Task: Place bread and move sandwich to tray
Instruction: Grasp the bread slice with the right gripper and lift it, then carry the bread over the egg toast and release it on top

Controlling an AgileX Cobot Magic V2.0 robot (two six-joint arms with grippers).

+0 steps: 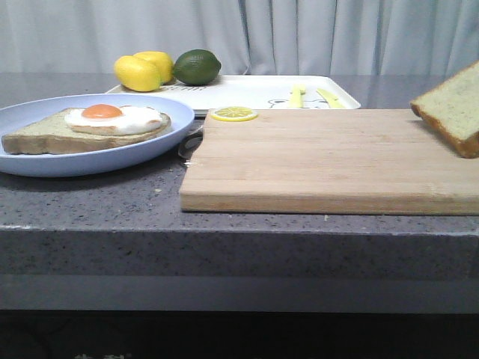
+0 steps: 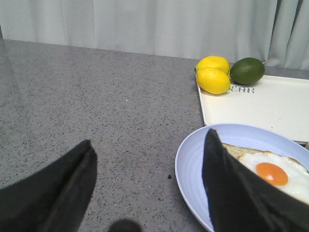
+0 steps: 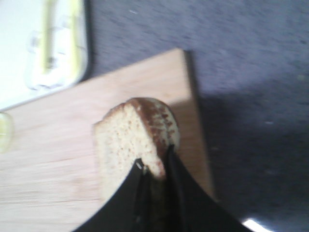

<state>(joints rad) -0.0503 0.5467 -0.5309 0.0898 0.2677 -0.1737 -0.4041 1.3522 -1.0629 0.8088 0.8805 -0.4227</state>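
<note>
The bread (image 1: 453,111) hangs tilted above the right end of the wooden cutting board (image 1: 329,157). My right gripper (image 3: 155,164) is shut on the bread (image 3: 135,135), pinching its brown crust; the gripper itself is outside the front view. A pale blue plate (image 1: 90,161) at the left holds one bread slice (image 1: 52,138) topped with a fried egg (image 1: 112,117). My left gripper (image 2: 149,159) is open and empty, well above the counter beside the plate (image 2: 193,164), one finger in front of its rim. The cream tray (image 1: 247,91) lies behind the board.
Two lemons (image 1: 142,70) and a lime (image 1: 197,66) sit at the tray's back left corner. A lemon slice (image 1: 233,114) lies at the board's far edge. Yellow utensils (image 1: 314,96) rest on the tray. Grey curtain behind; the counter's front edge is near.
</note>
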